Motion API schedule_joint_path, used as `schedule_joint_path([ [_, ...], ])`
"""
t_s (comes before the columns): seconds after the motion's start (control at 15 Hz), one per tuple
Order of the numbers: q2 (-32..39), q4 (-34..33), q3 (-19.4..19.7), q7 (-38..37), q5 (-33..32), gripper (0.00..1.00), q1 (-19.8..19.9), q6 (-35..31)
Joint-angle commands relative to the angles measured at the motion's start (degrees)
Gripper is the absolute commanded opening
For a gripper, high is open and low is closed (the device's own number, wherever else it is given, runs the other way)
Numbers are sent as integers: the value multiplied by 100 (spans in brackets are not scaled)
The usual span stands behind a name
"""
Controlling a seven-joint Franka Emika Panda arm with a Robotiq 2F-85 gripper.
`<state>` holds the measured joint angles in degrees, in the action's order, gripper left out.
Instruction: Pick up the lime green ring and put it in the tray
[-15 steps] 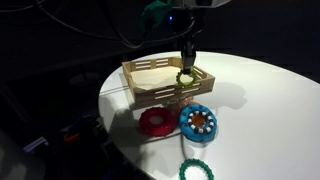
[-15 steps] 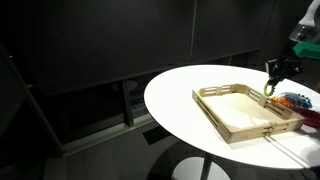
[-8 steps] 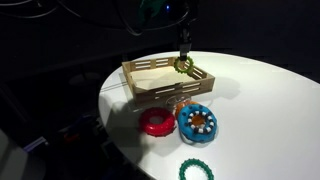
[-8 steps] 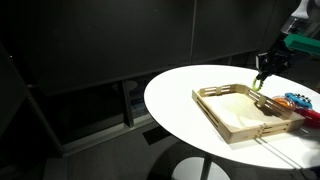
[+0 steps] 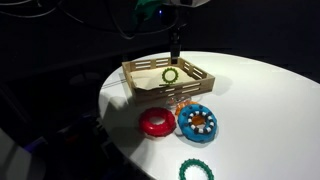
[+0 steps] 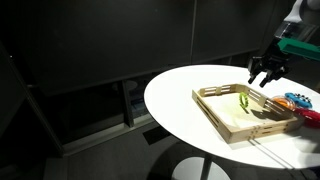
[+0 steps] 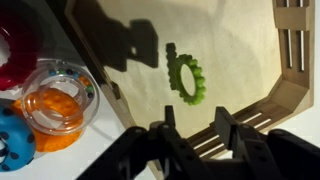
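Observation:
The lime green ring [image 5: 170, 75] stands on its edge on the floor of the wooden tray [image 5: 140, 67]. It also shows in the other exterior view [image 6: 244, 100] and in the wrist view [image 7: 184, 74]. The tray shows there too [image 6: 215, 93], [image 7: 290, 90]. My gripper [image 5: 175, 45] hangs above the tray's far side, open and empty, with a clear gap between its fingers [image 7: 194, 122]. In an exterior view it is above the tray's far corner [image 6: 263, 74].
On the white round table [image 5: 260, 110] in front of the tray lie a red ring [image 5: 155, 122], a blue ring with an orange centre [image 5: 198, 122] and a dark green bumpy ring [image 5: 196, 170]. The surroundings are dark.
The gripper carried the lime green ring over the tray, opened and let it go. The ring now stands on the tray floor and the gripper is still opening at about the same height.

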<state>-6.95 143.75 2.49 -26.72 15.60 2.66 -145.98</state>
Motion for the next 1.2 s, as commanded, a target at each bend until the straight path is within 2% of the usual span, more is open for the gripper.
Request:
schedule_joint_path([
  [0.0,36,-183,44,-209,-488,78,243,439],
  [0.2,7,-329,93,-459,-1134,99,472,869],
  [0.47,-40,-690,175,-465,-1562,100,625,1717],
  [1.0,-257,-1588,275,535,-1922,100,614,3474],
  [1.07,-286,-1683,278,639,-1976,100,617,3607],
  [1.13,-200,-1464,253,370,-1846,100,604,3264],
])
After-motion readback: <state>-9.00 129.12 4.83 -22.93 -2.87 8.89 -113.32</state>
